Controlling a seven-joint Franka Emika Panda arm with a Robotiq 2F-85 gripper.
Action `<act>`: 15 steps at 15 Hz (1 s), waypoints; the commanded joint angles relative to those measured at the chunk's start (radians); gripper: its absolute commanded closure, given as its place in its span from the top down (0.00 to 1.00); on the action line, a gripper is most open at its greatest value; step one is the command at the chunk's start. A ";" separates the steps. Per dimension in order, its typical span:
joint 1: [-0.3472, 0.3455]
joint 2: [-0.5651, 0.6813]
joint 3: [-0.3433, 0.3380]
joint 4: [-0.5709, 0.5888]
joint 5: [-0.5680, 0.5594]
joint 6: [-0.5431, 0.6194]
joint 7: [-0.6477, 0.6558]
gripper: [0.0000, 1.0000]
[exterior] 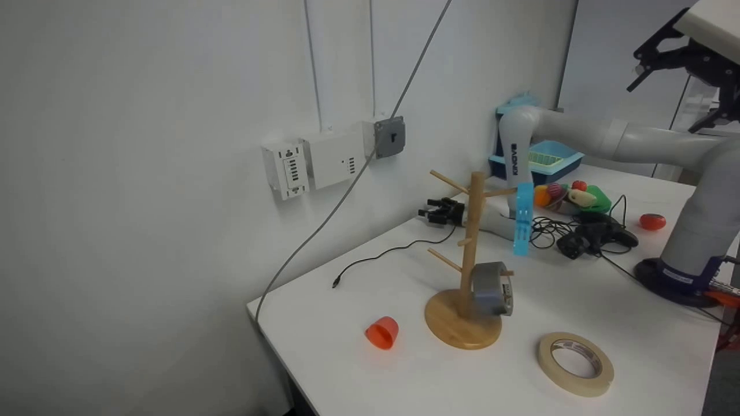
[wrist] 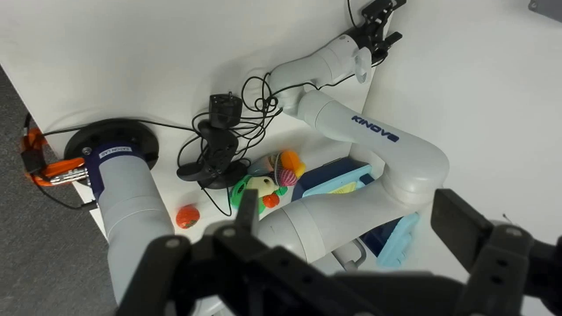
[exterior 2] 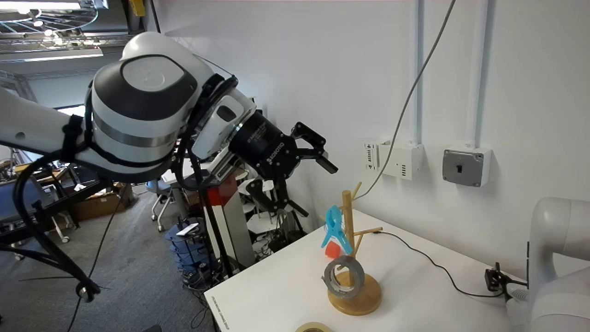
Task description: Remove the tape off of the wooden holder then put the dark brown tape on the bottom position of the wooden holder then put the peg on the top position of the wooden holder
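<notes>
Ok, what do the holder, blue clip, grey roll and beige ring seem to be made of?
Wooden holder: wood, perhaps lightly varnished, going by its warm tan colour and faint sheen. Blue clip: probably moulded plastic; bright, even colour, slotted shape. Grey roll: probably adhesive tape, smooth with slight sheen; cloth or plastic backing unclear. Beige ring: likely paper masking tape, matte cream.

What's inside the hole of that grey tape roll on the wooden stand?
One short arm of the wooden stand pokes through the grey roll, its tip showing in an exterior view. There, the roll's side covers the stretch inside the hole.
</notes>
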 commanded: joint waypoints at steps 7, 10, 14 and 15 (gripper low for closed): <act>-0.042 -0.006 0.048 -0.001 0.016 -0.025 -0.016 1.00; -0.042 -0.006 0.049 -0.001 0.016 -0.025 -0.016 1.00; -0.043 -0.006 0.049 -0.001 0.016 -0.025 -0.016 1.00; -0.043 -0.006 0.049 -0.001 0.016 -0.025 -0.016 1.00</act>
